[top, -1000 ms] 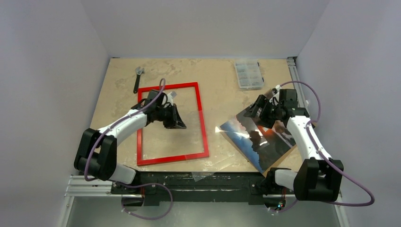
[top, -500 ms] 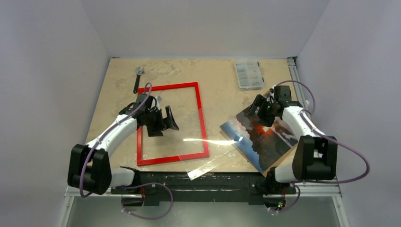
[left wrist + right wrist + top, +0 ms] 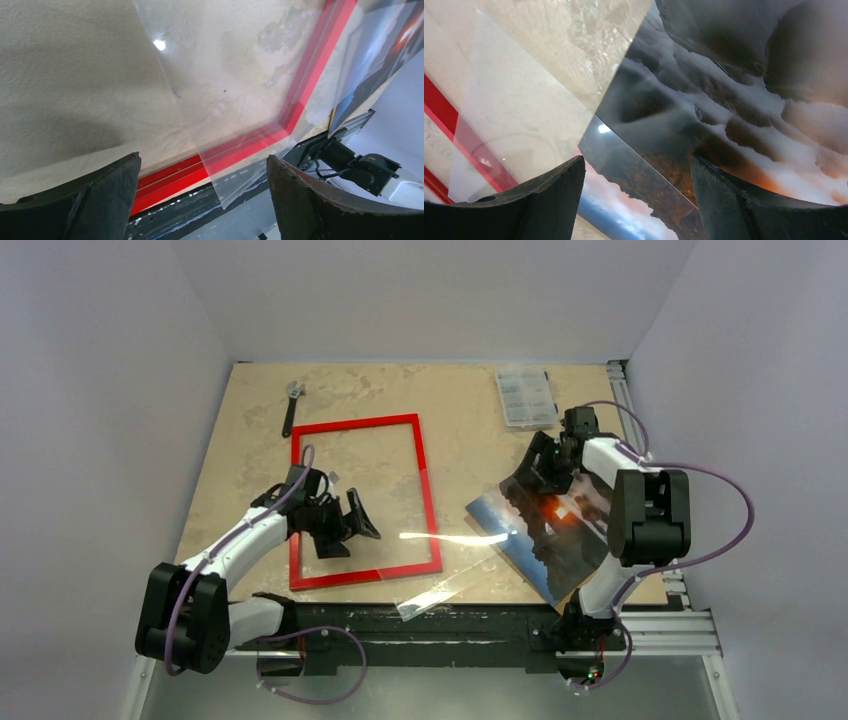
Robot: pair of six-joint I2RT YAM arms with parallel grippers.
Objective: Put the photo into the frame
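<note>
Two sets of jaws: both stood wide apart and empty, the left gripper low over the near-left part of the frame, the right gripper over the far corner of the photo.
Photo position: it lay face up and skewed on the table, well to the right of the frame, no part of it inside.
Risk, left: I judged that a stray nudge from the left fingers could drag the frame out of square.
Risk, middle: a clear sheet lay askew over the frame's near-right corner and overhung the table's near edge. One brush could have sent it off the table, or left it trapped crooked under the print.
Risk, right: the glossy photo lay flat, so fingers closing on it could skid across it or crease a corner. The sheet's edge lay close by and might have been pinched along with it.
Left wrist only: it showed me the sheet's corner past the red rail and over the dark edge. From above that was mostly glare.
Right wrist only: dark rocks and orange glow filled the gap between the fingers. A thin straight line crossed the print, and I couldn't tell sheet edge from reflection.
Top only: the whole layout, with a wrench and a parts box at the far side, the box right beside the right gripper.
</note>
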